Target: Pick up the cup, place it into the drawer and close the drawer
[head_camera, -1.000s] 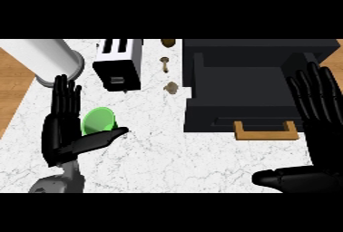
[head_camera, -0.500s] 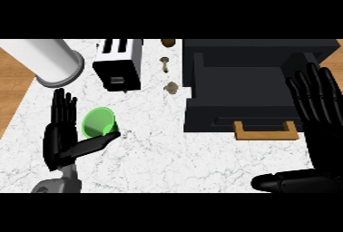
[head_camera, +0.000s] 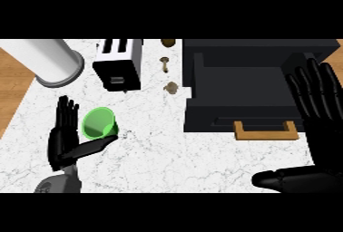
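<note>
A green cup (head_camera: 99,123) stands on the white marble counter (head_camera: 167,154) at the left. My left hand (head_camera: 62,141) is right beside it, fingers straight up along the cup's left side and thumb stretched out under its near edge; the hand is open. A black drawer (head_camera: 258,88) with a wooden handle (head_camera: 266,132) stands pulled open at the right, its inside dark. Over the drawer's right end my right hand (head_camera: 313,97) is open, fingers up, with its thumb low at the near right.
A white cylinder (head_camera: 52,61) stands at the back left, with a black-and-white toaster (head_camera: 119,63) beside it. Small brown items (head_camera: 171,87) lie between the toaster and the drawer. The wooden floor shows past the counter's left edge (head_camera: 12,90).
My left hand has slid toward the near edge, and its thumb still lies under the cup. The cup has hardly moved. The right hand has hardly moved.
</note>
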Tool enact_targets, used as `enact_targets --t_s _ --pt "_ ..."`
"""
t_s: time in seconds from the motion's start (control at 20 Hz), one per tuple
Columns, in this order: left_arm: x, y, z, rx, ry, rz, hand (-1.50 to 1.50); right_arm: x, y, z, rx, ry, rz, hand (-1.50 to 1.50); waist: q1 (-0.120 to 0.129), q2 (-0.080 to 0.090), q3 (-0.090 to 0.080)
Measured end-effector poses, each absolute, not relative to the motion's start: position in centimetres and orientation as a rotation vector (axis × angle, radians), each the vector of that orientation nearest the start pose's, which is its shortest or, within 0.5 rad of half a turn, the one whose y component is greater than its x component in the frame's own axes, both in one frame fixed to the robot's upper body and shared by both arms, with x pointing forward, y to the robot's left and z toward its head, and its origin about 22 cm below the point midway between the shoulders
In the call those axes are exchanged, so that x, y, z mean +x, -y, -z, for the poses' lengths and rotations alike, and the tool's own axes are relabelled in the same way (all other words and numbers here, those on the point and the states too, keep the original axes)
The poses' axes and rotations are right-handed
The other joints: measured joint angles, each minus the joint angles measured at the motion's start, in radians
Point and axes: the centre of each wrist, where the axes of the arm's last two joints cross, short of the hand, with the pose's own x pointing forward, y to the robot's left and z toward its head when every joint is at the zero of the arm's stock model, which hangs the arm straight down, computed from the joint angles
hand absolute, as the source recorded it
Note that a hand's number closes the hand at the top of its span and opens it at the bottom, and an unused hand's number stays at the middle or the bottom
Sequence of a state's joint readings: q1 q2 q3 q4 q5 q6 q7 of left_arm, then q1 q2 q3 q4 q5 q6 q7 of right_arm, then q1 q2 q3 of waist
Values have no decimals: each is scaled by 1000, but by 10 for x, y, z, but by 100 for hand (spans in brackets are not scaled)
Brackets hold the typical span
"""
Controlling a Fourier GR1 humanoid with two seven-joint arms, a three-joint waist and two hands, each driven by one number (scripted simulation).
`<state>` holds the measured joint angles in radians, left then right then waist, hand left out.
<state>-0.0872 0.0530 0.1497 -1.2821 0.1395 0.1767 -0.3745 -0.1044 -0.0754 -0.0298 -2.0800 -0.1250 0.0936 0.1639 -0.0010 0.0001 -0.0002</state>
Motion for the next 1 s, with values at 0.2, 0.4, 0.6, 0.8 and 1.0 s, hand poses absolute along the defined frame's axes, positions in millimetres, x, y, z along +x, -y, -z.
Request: enact_targets --t_s 0.2,0.4,0.6,0.8,1.0 --pt "253 -279 70 229 1711 -286 -150 227 234 -139 145 2008 -123 -150 -1 0 0" --pt "252 -279 87 235 1706 -310 -150 225 235 -142 141 2007 -123 -150 -1 0 0" --pt "256 -281 93 243 1707 -325 -150 224 230 -142 155 1999 -128 -150 -1 0 0" --pt "260 -281 106 251 1701 -332 -150 230 233 -143 152 1995 -140 -150 -1 0 0" --pt "257 -291 118 254 1695 -330 -150 228 230 -144 158 1998 -141 -150 -2 1 0"
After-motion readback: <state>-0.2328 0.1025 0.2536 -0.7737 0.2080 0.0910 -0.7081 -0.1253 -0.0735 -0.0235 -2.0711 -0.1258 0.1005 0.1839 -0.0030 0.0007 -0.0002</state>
